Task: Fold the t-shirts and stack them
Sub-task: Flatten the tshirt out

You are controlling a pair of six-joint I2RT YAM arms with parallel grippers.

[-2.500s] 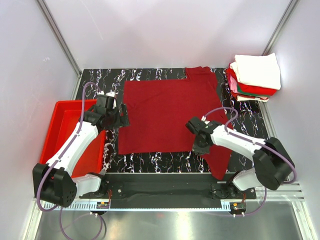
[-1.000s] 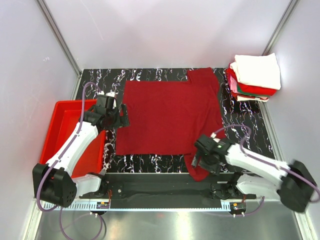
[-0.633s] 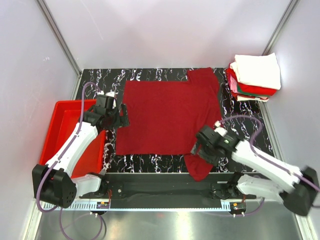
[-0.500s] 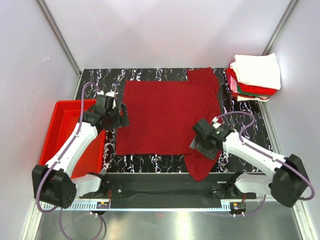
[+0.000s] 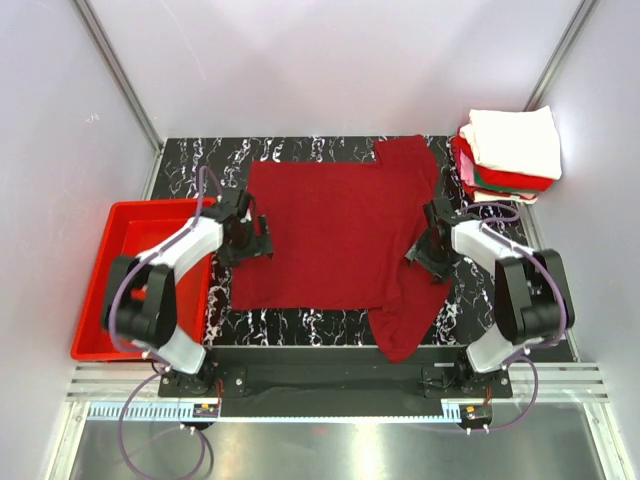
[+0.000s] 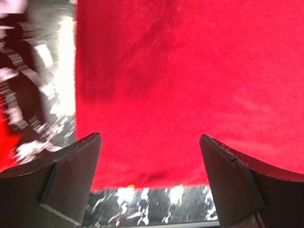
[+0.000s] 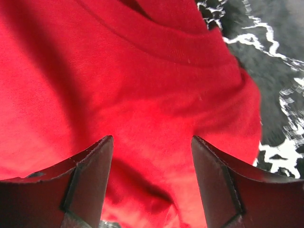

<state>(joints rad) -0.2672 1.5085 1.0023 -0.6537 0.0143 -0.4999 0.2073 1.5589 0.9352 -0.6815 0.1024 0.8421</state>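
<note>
Left claw [image 6: 151, 185] spread wide and empty, hovering low over a corner of the dark maroon-red cotton t-shirt [image 5: 330, 235]; one cloth edge runs just outside its left finger, another crosses between the tips. Right claw [image 7: 151, 183] likewise parted and holding nothing, over rumpled cloth with a stitched seam band ahead of the tips. The shirt lies spread on the black marbled surface [image 5: 290, 325] between the two claws, its long axis running claw to claw, each arm nearest its own end. Left end flat; right end bunched, a flap trailing toward the near edge. Judgement: a fold likely needs both claws to pinch their edges, right side smoothed first. Beyond the right claw, far corner: stack of folded t-shirts [image 5: 512, 145], white on top. Outboard of the left claw: rigid bright red plastic tray [image 5: 125, 225].
</note>
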